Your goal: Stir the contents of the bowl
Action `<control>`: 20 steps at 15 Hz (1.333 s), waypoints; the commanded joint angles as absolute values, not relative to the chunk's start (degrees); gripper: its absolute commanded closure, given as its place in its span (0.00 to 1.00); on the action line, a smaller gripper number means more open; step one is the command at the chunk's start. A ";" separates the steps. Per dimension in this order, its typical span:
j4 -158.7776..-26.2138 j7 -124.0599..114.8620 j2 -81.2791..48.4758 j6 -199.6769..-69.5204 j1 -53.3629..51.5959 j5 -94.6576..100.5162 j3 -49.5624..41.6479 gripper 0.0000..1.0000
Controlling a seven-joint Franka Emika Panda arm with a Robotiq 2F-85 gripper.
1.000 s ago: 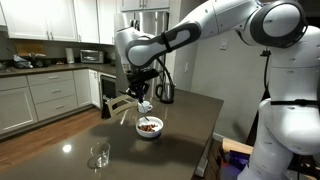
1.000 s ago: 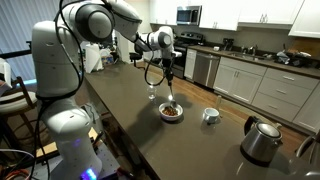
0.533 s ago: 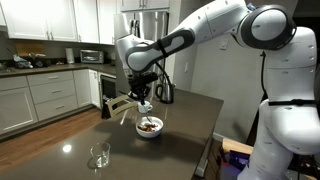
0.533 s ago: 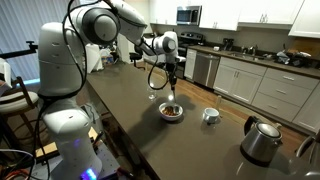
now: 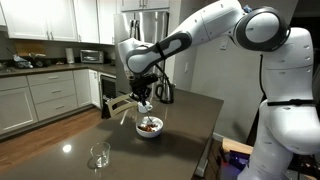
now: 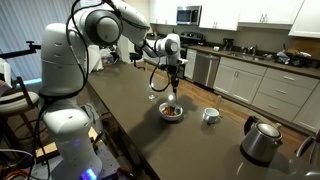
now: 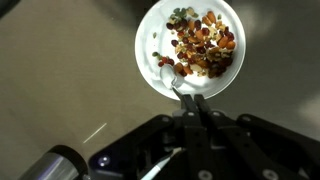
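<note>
The tool [image 7: 193,108] stays clenched on a spoon [image 7: 181,92] dipped among the contents [image 7: 203,45] of the bowl [image 7: 150,55], which has not shifted

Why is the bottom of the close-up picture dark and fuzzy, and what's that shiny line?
Wrist view: the tool, close to the camera, looks dark and blurred; the bowl is sharp; the line is light glaring off the table. In an exterior view, glare sits beside the glass.
</note>
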State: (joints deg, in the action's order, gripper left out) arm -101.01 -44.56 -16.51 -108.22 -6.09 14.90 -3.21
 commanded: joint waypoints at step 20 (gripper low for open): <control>-107.57 -42.89 -16.45 -108.71 -7.56 12.98 0.04 0.96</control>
State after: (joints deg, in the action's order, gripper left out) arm -106.03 -44.33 -16.12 -108.02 -7.18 14.30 -1.07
